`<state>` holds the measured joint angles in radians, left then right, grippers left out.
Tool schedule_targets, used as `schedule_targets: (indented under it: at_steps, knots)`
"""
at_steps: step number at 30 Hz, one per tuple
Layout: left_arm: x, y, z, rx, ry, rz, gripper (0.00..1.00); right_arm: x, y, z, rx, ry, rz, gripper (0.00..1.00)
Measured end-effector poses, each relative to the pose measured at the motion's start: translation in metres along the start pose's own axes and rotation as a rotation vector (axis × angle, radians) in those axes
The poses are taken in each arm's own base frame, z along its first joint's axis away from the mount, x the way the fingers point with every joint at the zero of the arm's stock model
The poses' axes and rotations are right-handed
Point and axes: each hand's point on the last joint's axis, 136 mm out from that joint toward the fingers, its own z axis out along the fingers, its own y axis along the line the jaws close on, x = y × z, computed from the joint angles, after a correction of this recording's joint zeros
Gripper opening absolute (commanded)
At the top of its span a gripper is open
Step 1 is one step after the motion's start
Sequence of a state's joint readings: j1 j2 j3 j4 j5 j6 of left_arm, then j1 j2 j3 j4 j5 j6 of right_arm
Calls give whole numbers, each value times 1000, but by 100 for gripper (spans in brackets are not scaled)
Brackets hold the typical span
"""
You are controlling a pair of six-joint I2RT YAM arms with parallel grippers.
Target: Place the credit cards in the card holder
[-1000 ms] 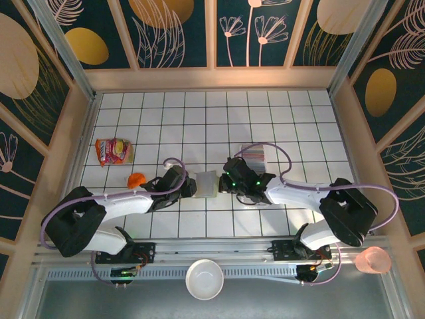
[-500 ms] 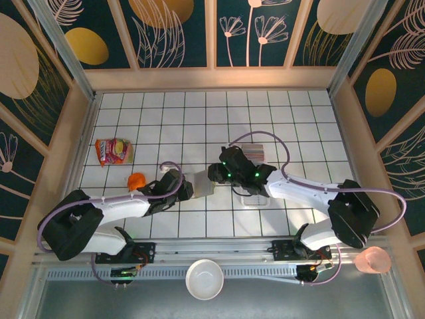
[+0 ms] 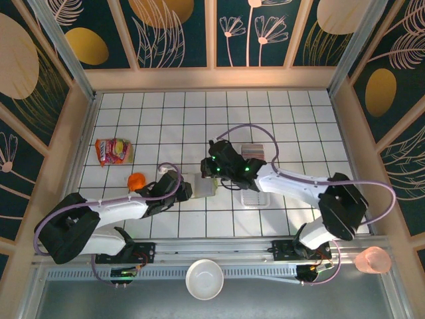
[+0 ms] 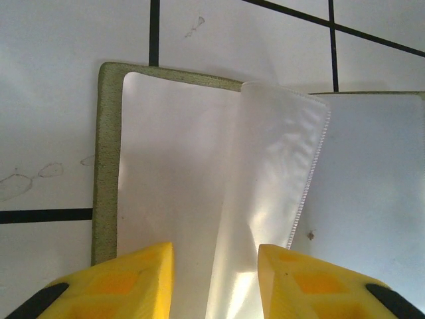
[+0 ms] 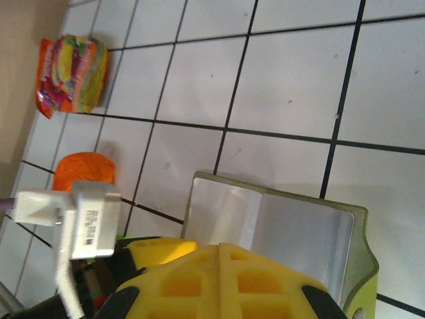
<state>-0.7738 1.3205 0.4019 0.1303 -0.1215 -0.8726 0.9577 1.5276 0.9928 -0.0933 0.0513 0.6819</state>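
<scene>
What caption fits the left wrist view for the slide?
Left gripper straddles the pale inner flap of the open olive-edged card holder on the tiled table.

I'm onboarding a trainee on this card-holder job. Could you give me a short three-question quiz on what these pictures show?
1. True or false: the card holder lies opened, its pale inside facing up.
2. The snack packet lies toward which side of the table? A left, B right, C centre.
3. Fill in: the right fingers are ___ (open or shut).
Key: 1 true; 2 A; 3 shut.
</scene>
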Motion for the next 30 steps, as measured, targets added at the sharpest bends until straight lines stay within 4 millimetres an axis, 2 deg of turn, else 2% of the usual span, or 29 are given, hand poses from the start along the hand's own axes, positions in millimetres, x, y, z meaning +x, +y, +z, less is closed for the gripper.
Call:
schedule_targets:
  at_steps: [10,15,22,30]
  knots:
    - [1,2,-4,6,-7,-1,39,40,-23,52,32,144,9,0]
    - [0,4,-6,6,-16,-8,40,54,-30,70,48,196,11,0]
    - [-4,4,-11,12,-40,-21,41,60,-28,79,33,224,14,0]
    - [-10,5,-20,19,-78,-35,42,56,-15,89,-5,228,16,0]
